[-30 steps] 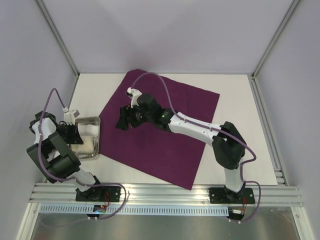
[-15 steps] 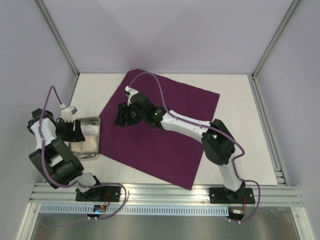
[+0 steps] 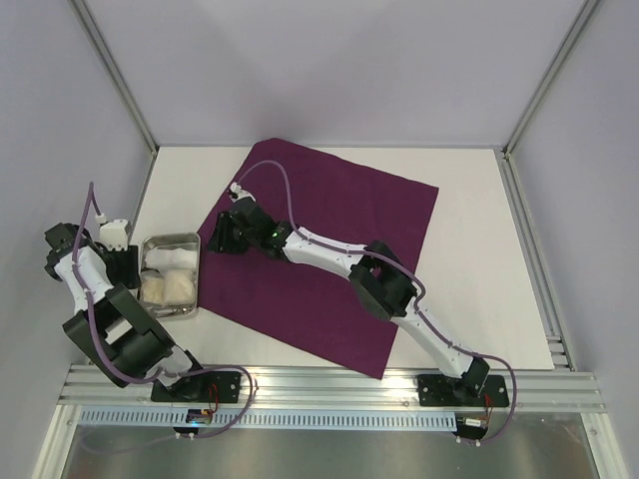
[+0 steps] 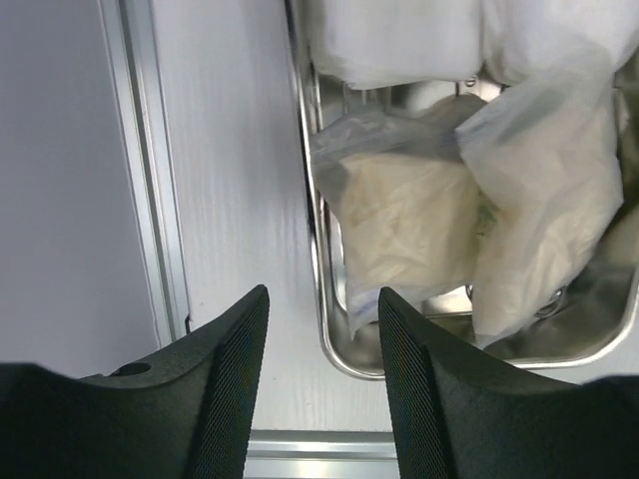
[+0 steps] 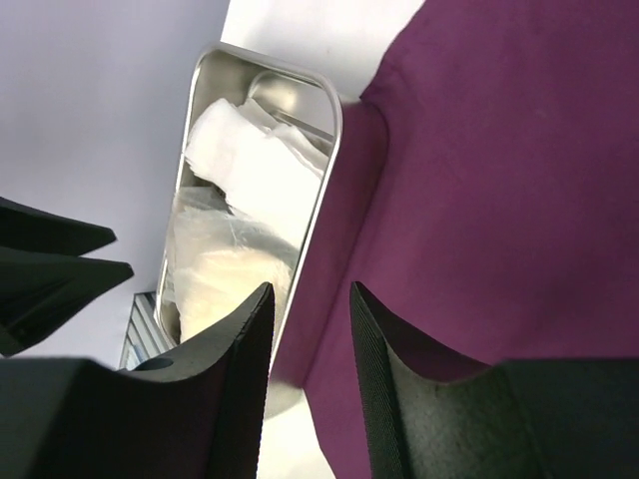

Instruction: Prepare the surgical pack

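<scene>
The surgical pack (image 3: pixel 339 254) lies spread flat as a tilted square in the centre of the top view. The right gripper (image 5: pixel 309 297) is at its left corner beside the metal tray (image 3: pixel 171 235), fingers apart and empty. The left gripper (image 4: pixel 321 304) is at the tray's left rim, fingers also apart and empty. The pack's lower corner nears the front rail. Bare table (image 3: pixel 479 259) lies at the right.
</scene>
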Controlling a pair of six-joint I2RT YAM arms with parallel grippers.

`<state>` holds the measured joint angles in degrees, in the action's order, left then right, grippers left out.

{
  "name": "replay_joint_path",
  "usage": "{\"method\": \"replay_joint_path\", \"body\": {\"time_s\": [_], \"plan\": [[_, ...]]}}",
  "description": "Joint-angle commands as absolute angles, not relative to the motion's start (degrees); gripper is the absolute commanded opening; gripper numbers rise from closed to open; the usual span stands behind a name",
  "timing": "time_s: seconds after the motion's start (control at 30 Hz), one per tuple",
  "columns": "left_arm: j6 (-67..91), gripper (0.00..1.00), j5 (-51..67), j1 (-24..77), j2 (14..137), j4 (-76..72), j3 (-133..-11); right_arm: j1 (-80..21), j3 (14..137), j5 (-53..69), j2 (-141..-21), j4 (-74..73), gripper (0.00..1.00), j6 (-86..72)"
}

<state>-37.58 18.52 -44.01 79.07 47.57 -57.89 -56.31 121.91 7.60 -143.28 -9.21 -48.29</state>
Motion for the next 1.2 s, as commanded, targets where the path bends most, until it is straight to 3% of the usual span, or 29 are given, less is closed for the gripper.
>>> {"method": "replay_joint_path", "body": {"time_s": [0.0, 0.17, 0.27, 0.43, 0.63, 0.97, 1.17], "plan": [[-37.1, 0.56, 19.4, -46.4, 80.9, 45.9, -56.6, -57.4, 127.8, 8.5, -147.3, -4.3, 0.38, -52.5], [-37.4, 0.53, 23.7, -46.4, 81.8, 46.1, -54.8, -57.7, 129.8, 7.9, -150.4, -3.4, 0.35, -55.0], [-36.1, 0.45, 21.5, -46.4, 81.7, 42.8, -52.7, -57.6, 129.6, 7.0, -151.3, -2.5, 0.33, -55.9], [-37.3, 0.42, 19.5, -46.4, 80.6, 43.1, -52.1, -57.7, 130.2, 7.8, -153.3, -1.1, 0.31, -58.1], [-38.4, 0.40, 16.5, -47.1, 79.4, 42.5, -51.4, -57.9, 131.1, 7.7, -155.2, -1.1, 0.31, -59.9], [-40.3, 0.34, 20.0, -52.9, 80.6, 47.4, -54.0, -57.7, 128.5, 3.7, -150.2, -3.0, 0.29, -56.3], [-41.3, 0.36, 22.8, -53.7, 81.4, 47.6, -51.9, -57.7, 128.8, 3.6, -149.9, -2.6, 0.29, -56.2]]}}
